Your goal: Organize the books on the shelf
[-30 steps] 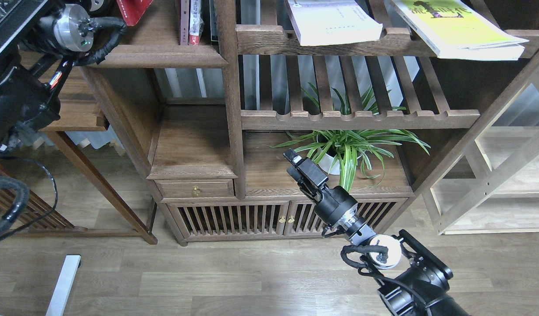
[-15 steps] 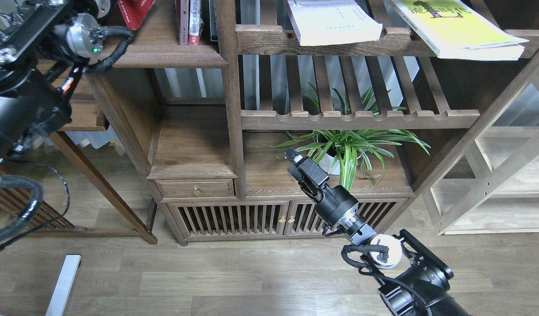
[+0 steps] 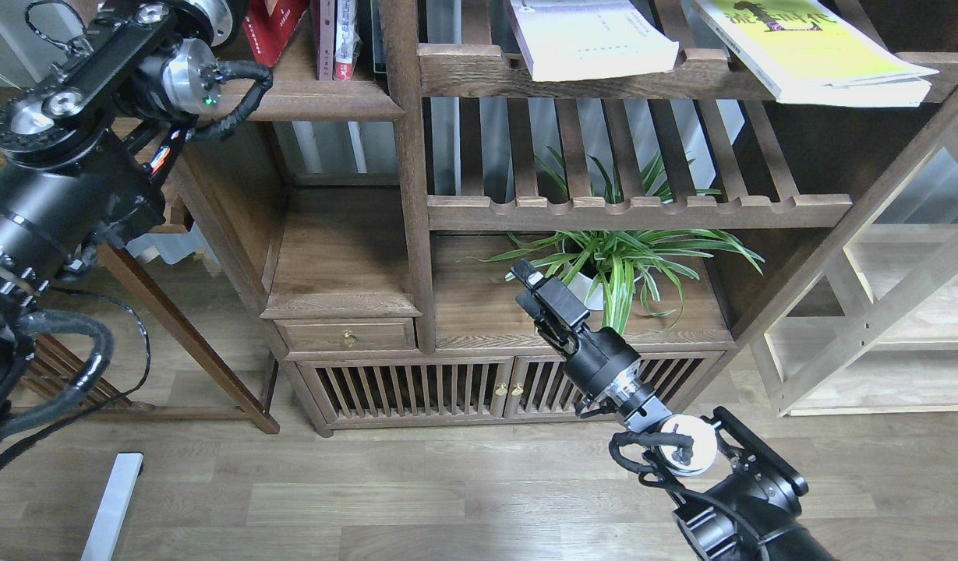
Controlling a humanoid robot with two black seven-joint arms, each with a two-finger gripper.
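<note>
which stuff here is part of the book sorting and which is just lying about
Job: dark red book, white book, yellow-green book, dark-brown shelf.
Just there: potted plant, upright volumes, pale frame rack.

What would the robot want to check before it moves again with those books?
1. Dark red book held by the left arm: cannot tell, its gripper is cut off at the top.
2. White book lying on the slatted rack: ok.
3. Yellow-green book fully supported: not ok, it overhangs the front rail.
4. Right gripper free of objects: ok.
5. Right gripper clear of the potted plant: cannot tell, they look close.
</note>
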